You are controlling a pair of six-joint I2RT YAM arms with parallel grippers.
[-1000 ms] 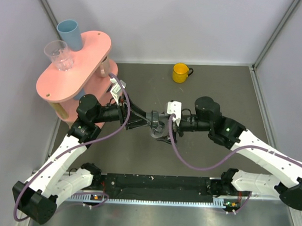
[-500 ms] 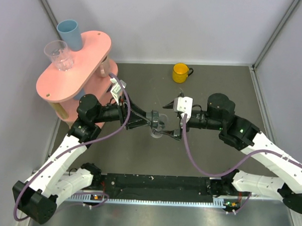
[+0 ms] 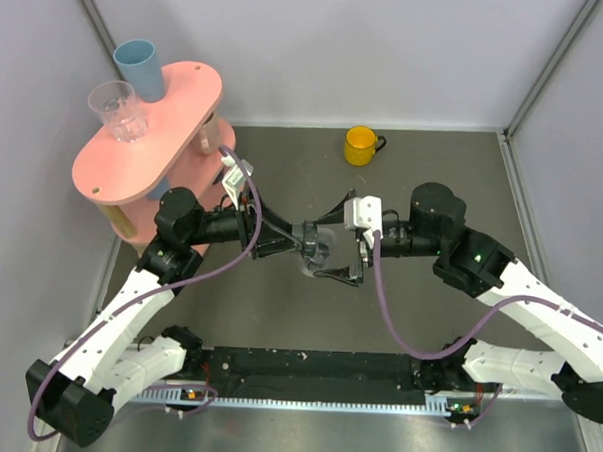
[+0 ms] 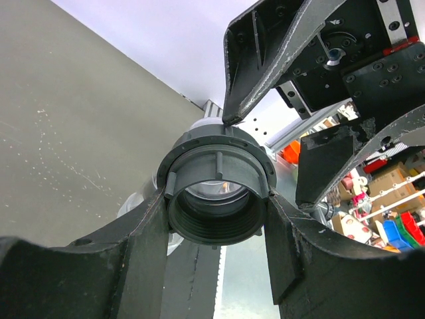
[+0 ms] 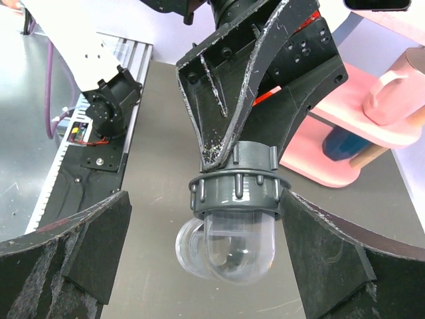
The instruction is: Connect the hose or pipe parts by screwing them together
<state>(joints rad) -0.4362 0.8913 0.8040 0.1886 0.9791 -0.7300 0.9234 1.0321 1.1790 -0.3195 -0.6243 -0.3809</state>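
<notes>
Two pipe parts sit together in my left gripper point(image 4: 214, 219): a grey ribbed collar point(image 4: 219, 174) with thread inside its open mouth, and a clear rounded pipe piece point(image 5: 232, 246) seated in its other end. My left fingers press on opposite sides of the collar, jaws partway closed around it, and hold it above the dark table point(image 3: 278, 315), about midway between my two arms. From my right wrist the clear piece hangs downward below the collar. My right gripper point(image 5: 204, 196) stands wide, one finger on each side of the collar. The finger on the left of that view is well clear of it, and the other is just beside its rim; I cannot tell whether it touches. A yellow mug point(image 3: 360, 145) stands well apart at the far side of the table, and a pink shelf point(image 3: 151, 129) at the far left carries a blue cup point(image 3: 138, 64) and a clear glass point(image 3: 116, 108).
</notes>
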